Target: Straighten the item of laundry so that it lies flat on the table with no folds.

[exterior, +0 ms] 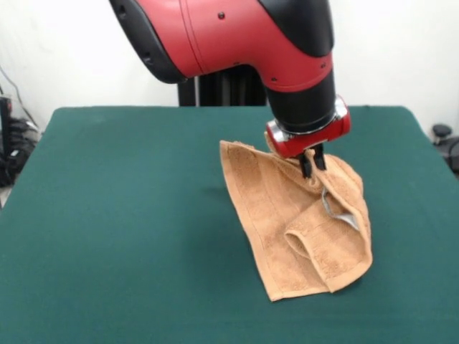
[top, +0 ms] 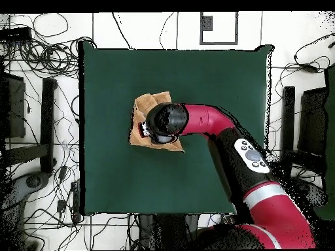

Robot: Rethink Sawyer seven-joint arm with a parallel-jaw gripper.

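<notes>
front view: red and black arm (exterior: pixel 237 43) comes down from the top of the frame over the right-centre of the green bench (exterior: pixel 115 229). end effector (exterior: pixel 313 163) sits below the red wrist ring, its two dark fingers close together and pinching a raised peak of the orange-tan towel (exterior: pixel 287 222). towel hangs from that pinch point and slopes down to the bench surface, so it is partly lifted and not flat. its upper left corner stands out toward the bench centre, and its lower edge rests on the felt nearer the camera. one fold forms a rolled flap low on the right portion, and a small white label (exterior: pixel 343 216) shows just beside the right edge. woven border band runs along the lower edge.

overhead view: arm (top: pixel 248 157) reaches from the lower right toward the bench (top: pixel 196 78) middle. wrist (top: pixel 166 122) covers most of the towel (top: pixel 145 103); only tan edges show around it, left of bench centre. fingers are hidden beneath the wrist in this view.
</notes>
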